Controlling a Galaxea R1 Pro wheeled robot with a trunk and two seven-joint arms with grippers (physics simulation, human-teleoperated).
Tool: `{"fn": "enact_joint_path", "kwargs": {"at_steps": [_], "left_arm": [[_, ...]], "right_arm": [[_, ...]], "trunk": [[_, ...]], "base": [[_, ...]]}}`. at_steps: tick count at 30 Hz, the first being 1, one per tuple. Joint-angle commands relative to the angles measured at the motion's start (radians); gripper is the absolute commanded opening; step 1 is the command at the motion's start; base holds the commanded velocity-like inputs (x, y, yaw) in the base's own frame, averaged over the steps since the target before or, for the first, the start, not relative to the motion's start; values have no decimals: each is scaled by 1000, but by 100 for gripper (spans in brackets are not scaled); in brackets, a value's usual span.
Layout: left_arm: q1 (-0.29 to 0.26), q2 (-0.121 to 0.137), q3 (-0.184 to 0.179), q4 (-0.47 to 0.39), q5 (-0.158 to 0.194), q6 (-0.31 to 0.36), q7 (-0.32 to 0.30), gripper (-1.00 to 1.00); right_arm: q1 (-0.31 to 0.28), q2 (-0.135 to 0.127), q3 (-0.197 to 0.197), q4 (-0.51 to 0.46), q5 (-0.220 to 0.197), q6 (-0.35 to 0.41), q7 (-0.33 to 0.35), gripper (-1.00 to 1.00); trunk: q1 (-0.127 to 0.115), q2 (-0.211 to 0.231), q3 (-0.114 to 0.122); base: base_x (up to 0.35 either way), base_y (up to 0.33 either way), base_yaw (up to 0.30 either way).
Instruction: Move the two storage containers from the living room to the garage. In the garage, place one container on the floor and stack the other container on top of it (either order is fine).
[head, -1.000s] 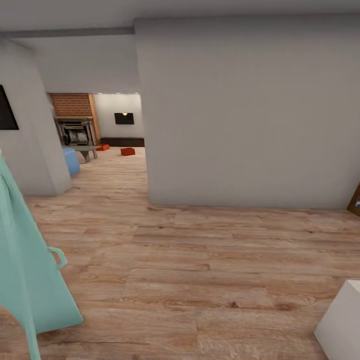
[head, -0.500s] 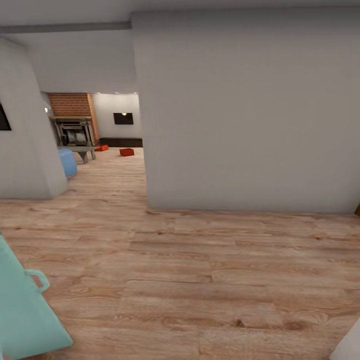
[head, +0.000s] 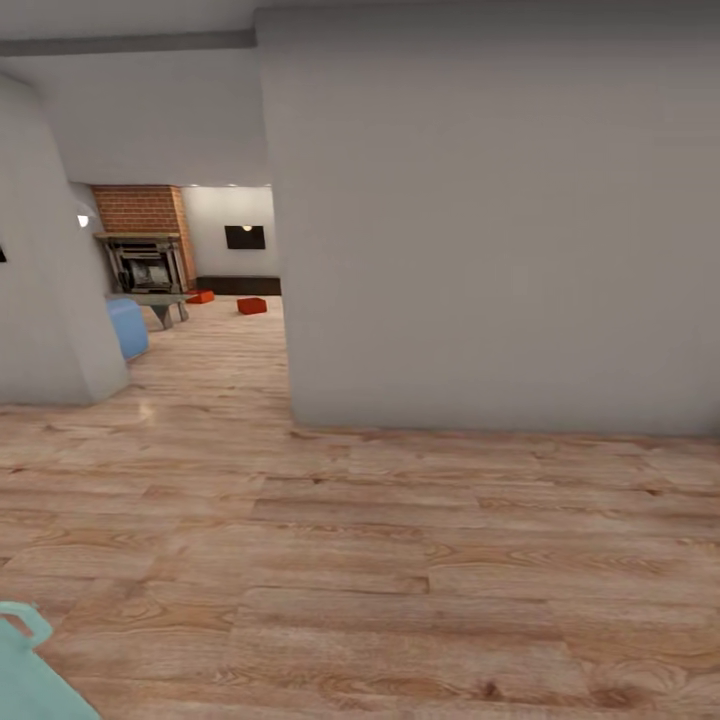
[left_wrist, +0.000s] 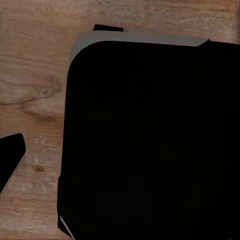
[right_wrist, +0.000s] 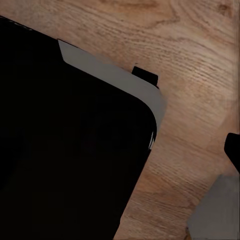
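Two storage containers (head: 251, 305) sit far left on the living room (head: 215, 300) floor; claw states cannot be told.

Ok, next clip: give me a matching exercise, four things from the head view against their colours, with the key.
Things:
1. storage containers
2. fireplace
3. sofa
4. object at the lower corner

Colours:
A. pale blue
B. orange-red
C. mint green
D. red-brown brick

Pairs: 1-B, 2-D, 3-A, 4-C
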Motion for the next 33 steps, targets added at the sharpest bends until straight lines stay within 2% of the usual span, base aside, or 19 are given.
{"fn": "enact_joint_path", "kwargs": {"at_steps": [1,27,33], "left_arm": [[0,0,5,0,7,-2,-1,100],[0,0,5,0,7,-3,-1,100],[0,0,5,0,7,-3,-1,100]], "right_arm": [[-1,0,7,3,-11,-6,5,100],[-1,-1,6,3,-11,-9,5,100],[-1,-1,6,3,-11,-12,5,100]], "trunk": [[1,0,-1],[1,0,-1],[1,0,-1]], "base": [[322,0,0],[322,0,2],[322,0,178]]}}
